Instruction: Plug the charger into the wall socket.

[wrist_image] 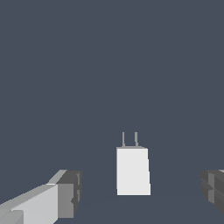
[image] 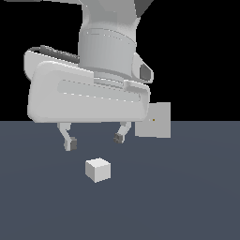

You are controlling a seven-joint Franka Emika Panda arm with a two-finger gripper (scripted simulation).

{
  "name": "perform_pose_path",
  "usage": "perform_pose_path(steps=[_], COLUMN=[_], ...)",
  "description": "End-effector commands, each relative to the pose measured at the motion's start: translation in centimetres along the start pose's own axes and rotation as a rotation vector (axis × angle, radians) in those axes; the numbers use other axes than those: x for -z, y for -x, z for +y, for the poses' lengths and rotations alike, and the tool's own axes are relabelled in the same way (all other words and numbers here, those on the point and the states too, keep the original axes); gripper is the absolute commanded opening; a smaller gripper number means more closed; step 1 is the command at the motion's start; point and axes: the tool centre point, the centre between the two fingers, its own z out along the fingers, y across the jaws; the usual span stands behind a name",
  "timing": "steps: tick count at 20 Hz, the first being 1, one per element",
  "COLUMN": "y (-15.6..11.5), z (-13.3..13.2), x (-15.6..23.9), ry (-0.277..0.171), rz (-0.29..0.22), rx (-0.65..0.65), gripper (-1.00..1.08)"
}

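Note:
The charger (image: 98, 169) is a small white-grey cube resting on the dark floor, and in the wrist view the charger (wrist_image: 132, 170) shows two thin prongs sticking out of one end. My gripper (image: 94, 140) hangs open above it, fingers spread wider than the cube, with nothing held. In the wrist view my gripper (wrist_image: 140, 194) has one finger on each side of the cube, both apart from it. The wall socket (image: 154, 120) is an upright light-grey panel with a tiny orange dot, standing farther back at the exterior view's right, partly covered by my hand.
A flat dark blue-grey floor (image: 187, 197) stretches under everything, with a black background behind it. My arm's large white hand body (image: 89, 89) fills the upper middle of the exterior view.

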Motion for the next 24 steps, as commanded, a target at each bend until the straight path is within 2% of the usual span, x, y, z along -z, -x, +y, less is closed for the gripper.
perform_pose_path(steps=[1, 21, 22, 24], y=[0.0, 1.2, 1.2, 1.2], z=[0.0, 0.0, 0.0, 0.0], x=[0.0, -5.0, -5.0, -5.0], ry=[0.0, 0.0, 0.0, 0.0], rz=[0.0, 0.0, 0.0, 0.0], rx=[0.0, 0.004, 0.004, 0.004], gripper=[1.0, 1.0, -1.0, -1.0])
